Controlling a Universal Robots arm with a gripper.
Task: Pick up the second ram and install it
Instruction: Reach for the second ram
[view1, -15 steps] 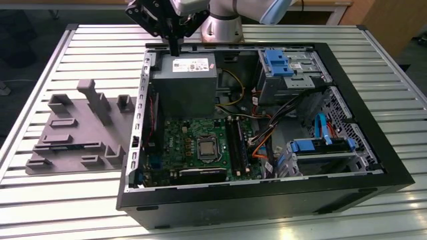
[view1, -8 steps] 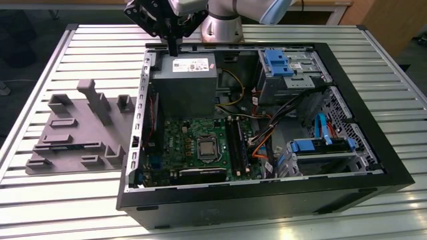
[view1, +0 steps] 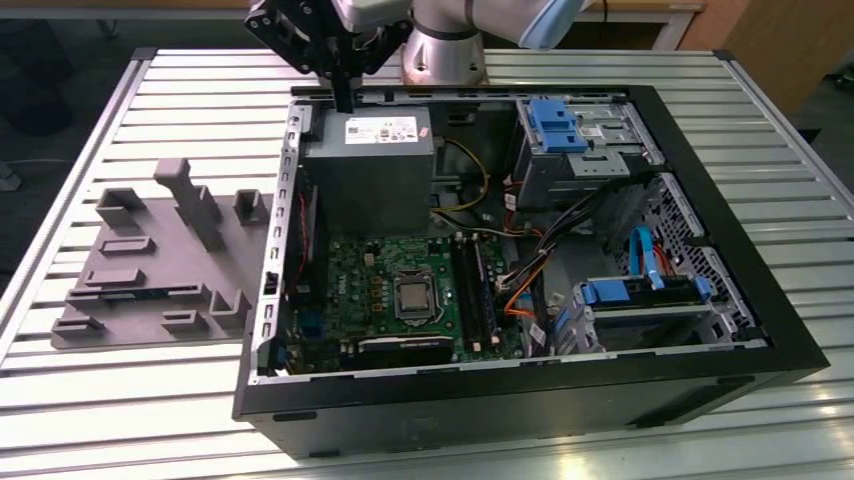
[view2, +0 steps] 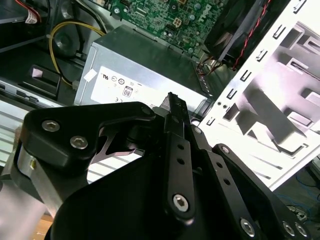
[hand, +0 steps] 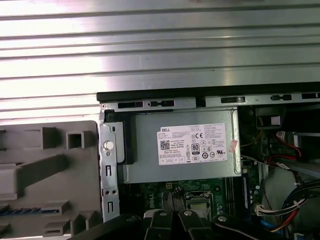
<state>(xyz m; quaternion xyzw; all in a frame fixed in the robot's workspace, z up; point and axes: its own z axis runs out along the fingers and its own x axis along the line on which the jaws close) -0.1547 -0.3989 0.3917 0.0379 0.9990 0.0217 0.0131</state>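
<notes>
- The tool (view1: 344, 98) hangs over the far rim of the open computer case (view1: 534, 410), just above the grey power supply (view1: 367, 175).
- Its fingers are clenched together, and nothing can be seen between them.
- In the second wrist view the tool's black links fill the foreground, with one fingertip (view2: 175, 105) pointing toward the labelled face of the power supply.
- The ram (hand: 20, 211) stands on edge in a slot of the grey holder (view1: 147, 265), and shows as a bluish strip in the first wrist view.
- The holder sits on the slatted metal desk (view1: 134, 400), just beside the case on the exterior view's left.
- The tool is well apart from the ram and touches neither it nor the holder.
- Inside the case, the green motherboard (view1: 387, 285) lies below the power supply, with long black slots (view1: 474, 290) running along it.
- Blue drive brackets (view1: 554, 125) stand on the exterior view's right side of the case.
</notes>
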